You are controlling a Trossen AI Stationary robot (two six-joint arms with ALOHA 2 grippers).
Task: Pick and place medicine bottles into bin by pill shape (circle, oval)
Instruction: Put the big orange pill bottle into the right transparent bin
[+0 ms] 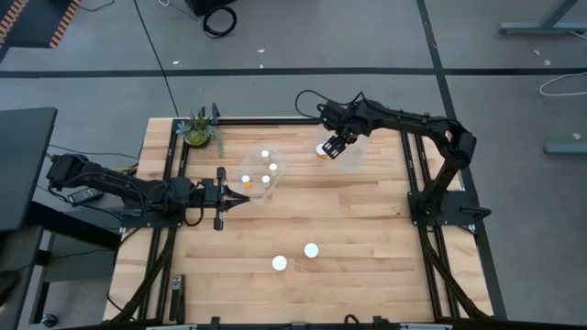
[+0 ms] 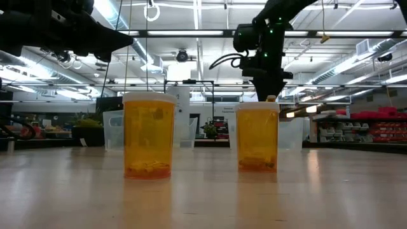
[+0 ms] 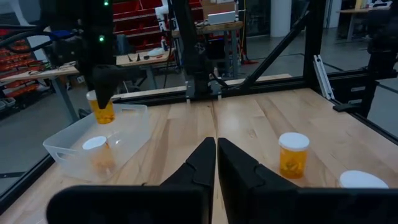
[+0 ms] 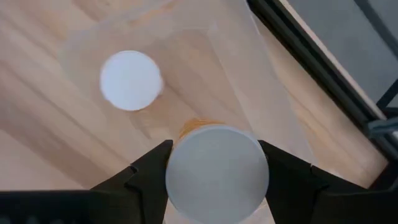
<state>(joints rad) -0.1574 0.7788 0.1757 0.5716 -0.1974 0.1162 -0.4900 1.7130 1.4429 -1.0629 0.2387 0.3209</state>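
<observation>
My right gripper [image 1: 335, 144] is shut on a medicine bottle with a white cap and amber body [image 3: 101, 111], held above a clear bin [image 3: 127, 127] at the table's far middle. One more bottle [image 4: 130, 79] stands in that bin. Two bottles [image 1: 311, 249] [image 1: 280, 263] stand upright on the table near its front edge. My left gripper [image 1: 225, 197] is shut and empty, hovering just left of a second clear bin [image 1: 260, 188] that holds several bottles. My right gripper pinches the bottle's round white cap [image 4: 214, 171] between its two fingers, one on each side. The fingers come from above, pointing down. The bottle hangs upright below them, clear of the bin [image 3: 101, 113].
A green potted plant [image 1: 200, 130] stands at the far left corner. Dark frame rails [image 1: 417, 174] run along the table's sides. Bare wood lies between the bins and the two standing bottles.
</observation>
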